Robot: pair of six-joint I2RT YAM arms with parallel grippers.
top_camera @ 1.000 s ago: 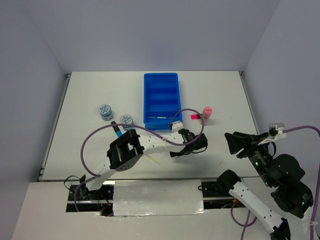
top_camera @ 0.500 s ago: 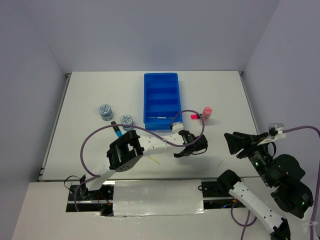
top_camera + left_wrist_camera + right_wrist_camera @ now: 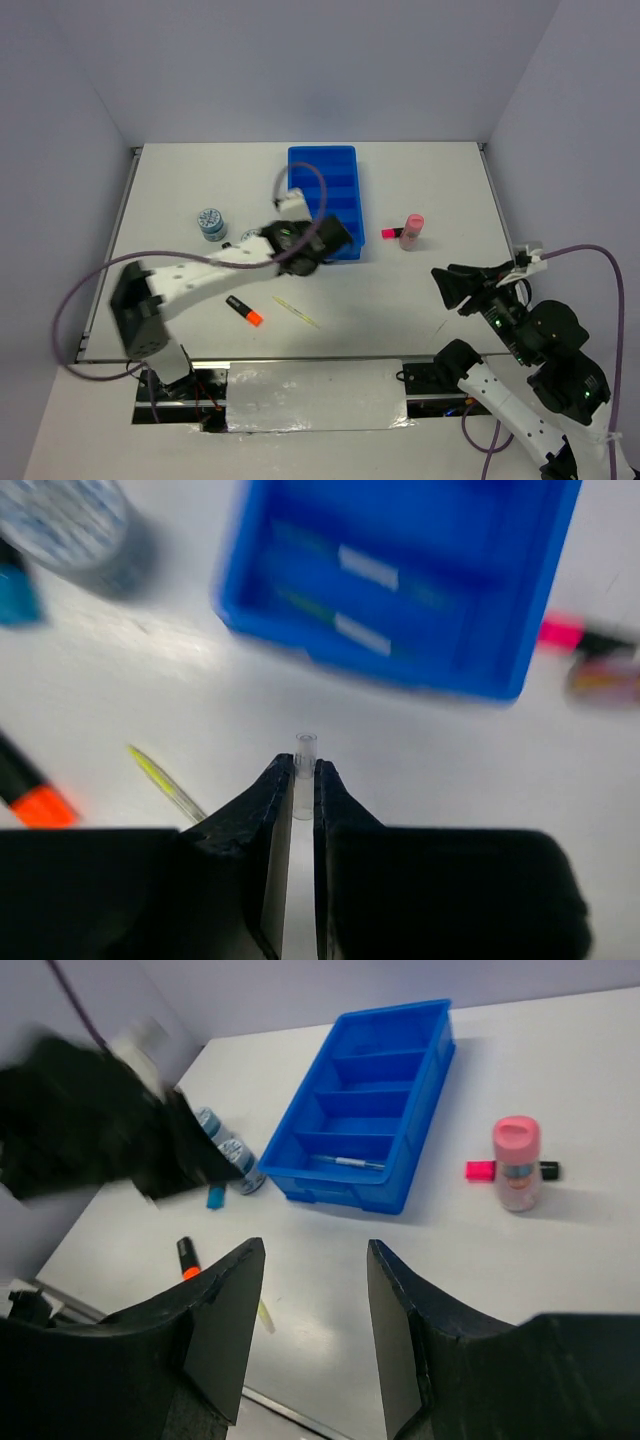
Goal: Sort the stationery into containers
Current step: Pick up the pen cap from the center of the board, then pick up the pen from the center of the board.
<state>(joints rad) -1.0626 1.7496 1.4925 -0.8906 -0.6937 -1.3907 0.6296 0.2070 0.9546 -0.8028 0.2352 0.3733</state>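
Observation:
My left gripper (image 3: 328, 239) hangs over the near end of the blue tray (image 3: 293, 190), shut on a thin clear stick (image 3: 304, 770) that pokes out past its tips. The tray (image 3: 470, 630) lies just ahead in the left wrist view, with thin sticks in its nearest compartment (image 3: 345, 1161). On the table lie an orange-ended marker (image 3: 244, 310), a yellow-tinted stick (image 3: 297, 313), a blue-ended marker (image 3: 216, 1196), a pink-ended marker (image 3: 389, 233) and a pink cylinder (image 3: 411, 229). One patterned tub (image 3: 210, 223) stands left of the tray. My right gripper (image 3: 315, 1248) hovers open at the near right, holding nothing.
The left arm (image 3: 200, 272) stretches across the table's near left, its purple cable (image 3: 70, 300) looping out beside it. A second tub (image 3: 240, 1167) stands half hidden behind that arm. The table's near edge (image 3: 300, 358) lies just below the yellow stick.
The left gripper closed on the clear stick, lifted it and swung left and away to the tray's near end. The orange marker that the arm covered now shows. The right gripper barely moved.

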